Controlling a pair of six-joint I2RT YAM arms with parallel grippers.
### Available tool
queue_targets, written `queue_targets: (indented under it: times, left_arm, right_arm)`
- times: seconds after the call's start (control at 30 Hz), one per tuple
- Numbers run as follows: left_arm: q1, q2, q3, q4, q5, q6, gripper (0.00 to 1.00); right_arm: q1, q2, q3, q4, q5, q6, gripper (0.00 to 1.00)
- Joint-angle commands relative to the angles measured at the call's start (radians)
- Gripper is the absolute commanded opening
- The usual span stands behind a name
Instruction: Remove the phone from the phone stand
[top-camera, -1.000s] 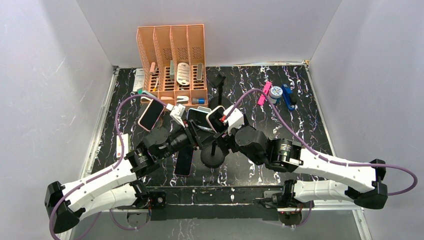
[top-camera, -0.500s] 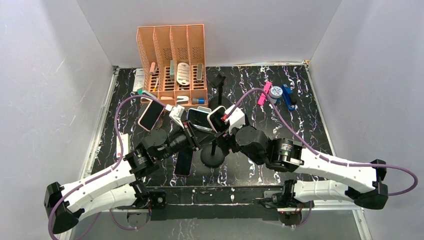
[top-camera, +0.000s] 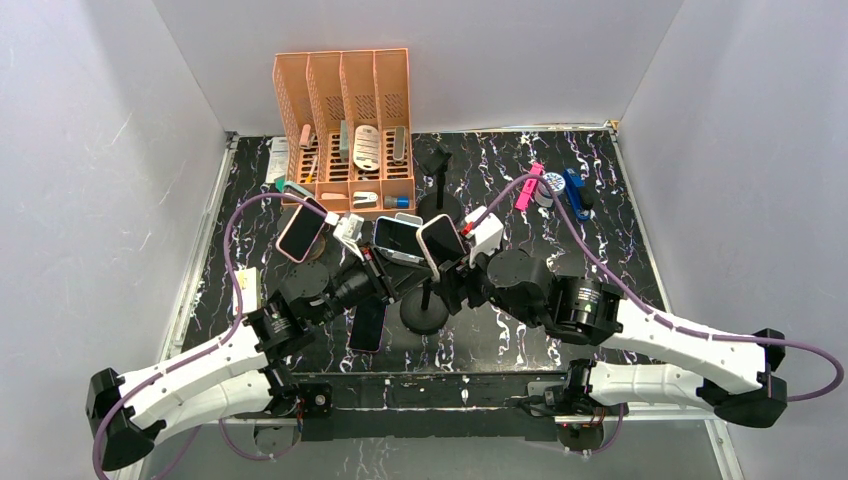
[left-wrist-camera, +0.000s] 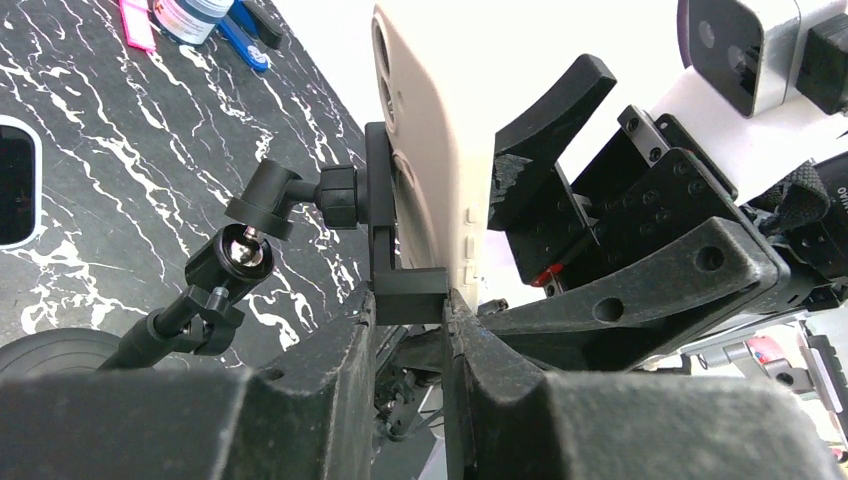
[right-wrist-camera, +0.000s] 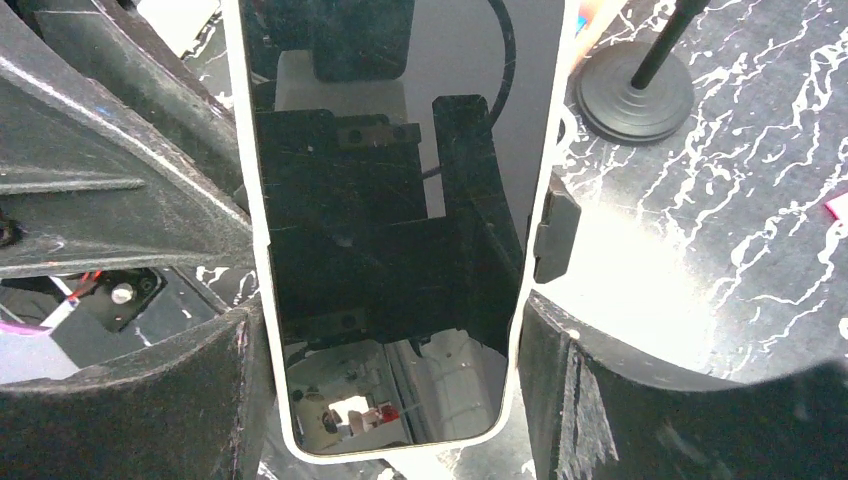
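Observation:
A white-rimmed phone (top-camera: 440, 243) with a dark screen sits high on the black phone stand (top-camera: 424, 312), mid-table. In the right wrist view the phone (right-wrist-camera: 390, 220) fills the gap of my right gripper (right-wrist-camera: 388, 330), whose two fingers press its long edges. In the left wrist view my left gripper (left-wrist-camera: 410, 305) is shut on the phone stand's lower bracket (left-wrist-camera: 410, 290). There the phone's cream back (left-wrist-camera: 430, 150) still lies against the stand's plate. My left gripper (top-camera: 388, 264) sits just left of the phone, and my right gripper (top-camera: 452, 255) just right of it.
An orange organiser (top-camera: 343, 120) stands at the back left. A pink-cased phone (top-camera: 302, 230), another phone (top-camera: 398, 238) and a dark phone (top-camera: 368, 322) lie close by. A second stand (top-camera: 438, 165), a pink clip (top-camera: 524, 190) and blue items (top-camera: 575, 192) are farther back.
My left gripper has shut on the stand's bracket. The right arm has moved only slightly, and the phone in it has turned a little.

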Motion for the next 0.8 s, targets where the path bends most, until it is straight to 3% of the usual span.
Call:
queue_targets:
  times: [0.0,0.27,0.5,0.67,0.77]
  left_arm:
    - [0.017,-0.022,-0.032,-0.073,-0.11,0.047,0.0]
    - [0.018,0.001,-0.03,-0.064,-0.102,0.045,0.0]
    - [0.019,0.048,-0.005,-0.04,-0.038,0.025,0.01]
    - [0.019,0.034,0.012,-0.049,-0.005,0.009,0.41]
    - [0.019,0.017,0.036,-0.085,-0.014,0.002,0.53]
  right_arm:
    - [-0.012,-0.04,-0.015,-0.037,0.012,0.07,0.01]
    - [-0.013,-0.08,-0.04,0.047,-0.118,0.07,0.01]
    - [-0.013,-0.114,-0.016,0.155,-0.326,0.061,0.01]
    - [-0.013,-0.126,0.041,0.177,-0.416,0.062,0.01]
    - [-0.013,-0.123,0.077,0.162,-0.437,0.062,0.01]
